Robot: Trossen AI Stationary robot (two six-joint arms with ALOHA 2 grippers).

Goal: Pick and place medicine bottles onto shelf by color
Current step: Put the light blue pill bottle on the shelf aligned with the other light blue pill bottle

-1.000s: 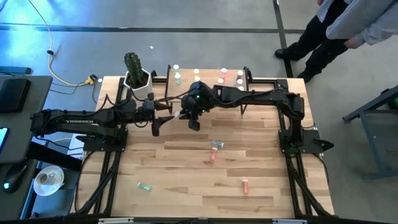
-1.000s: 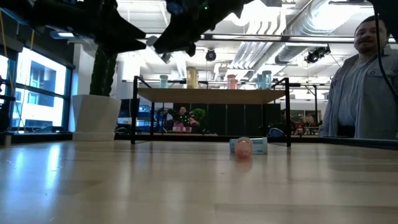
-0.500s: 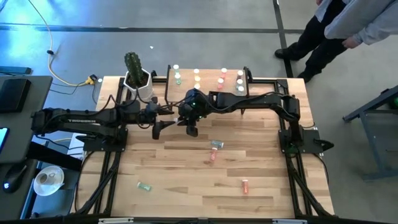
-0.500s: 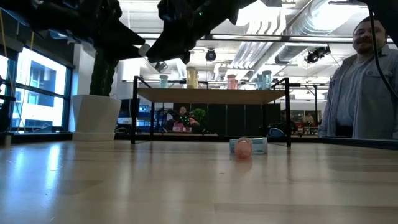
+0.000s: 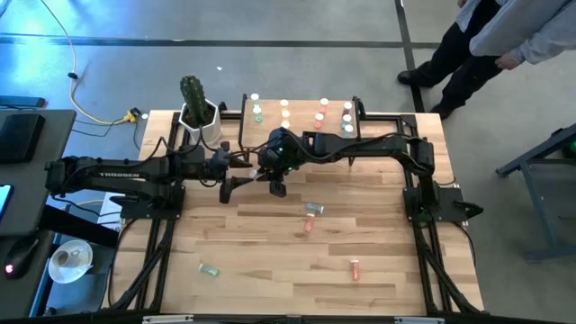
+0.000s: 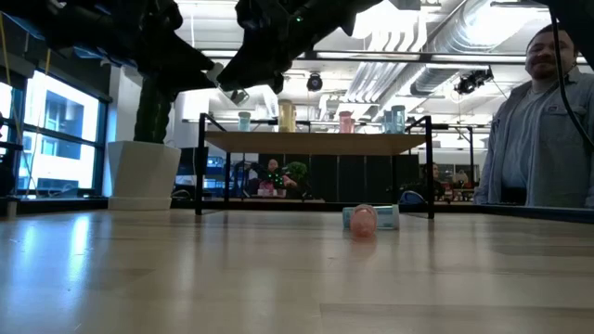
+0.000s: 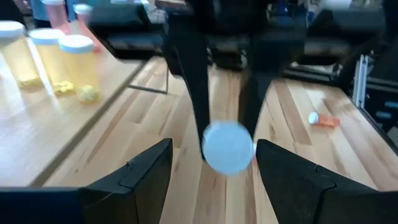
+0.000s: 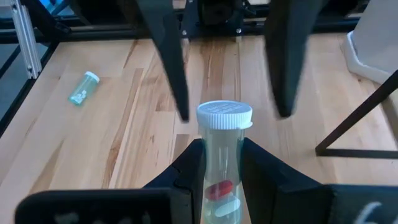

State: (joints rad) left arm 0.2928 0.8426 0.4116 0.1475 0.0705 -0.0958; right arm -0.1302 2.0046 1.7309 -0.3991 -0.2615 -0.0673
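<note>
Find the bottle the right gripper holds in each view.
Right wrist: bottle, centre.
Left wrist: its cap, centre.
Low: cap, upper left.
High: cap, between the grippers, left of centre.
Shared landmark: shelf.

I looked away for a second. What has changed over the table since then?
The right gripper, shut on a clear bottle, moved a little toward the left gripper, which stays open and now flanks the bottle's cap. The bottles lying on the table and those on the shelf have not moved.
</note>
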